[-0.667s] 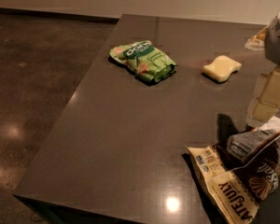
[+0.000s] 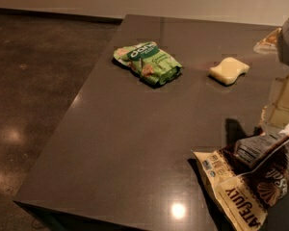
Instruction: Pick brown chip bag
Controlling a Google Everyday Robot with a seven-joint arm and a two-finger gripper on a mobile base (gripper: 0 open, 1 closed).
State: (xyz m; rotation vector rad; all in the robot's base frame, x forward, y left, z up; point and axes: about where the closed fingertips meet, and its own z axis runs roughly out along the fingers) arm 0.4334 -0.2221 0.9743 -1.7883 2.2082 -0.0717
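Where one brown chip bag (image 2: 244,189) lies, the tool (image 2: 280,115) seemingly hangs above.

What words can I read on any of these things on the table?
"ATE JULY": on the cream edge of the brown chip bag.
Small print on that bag: too small to read.
White logo on the green snack bag: too blurred to read.
The gripper, at the right edge above the brown bag: no text seen.
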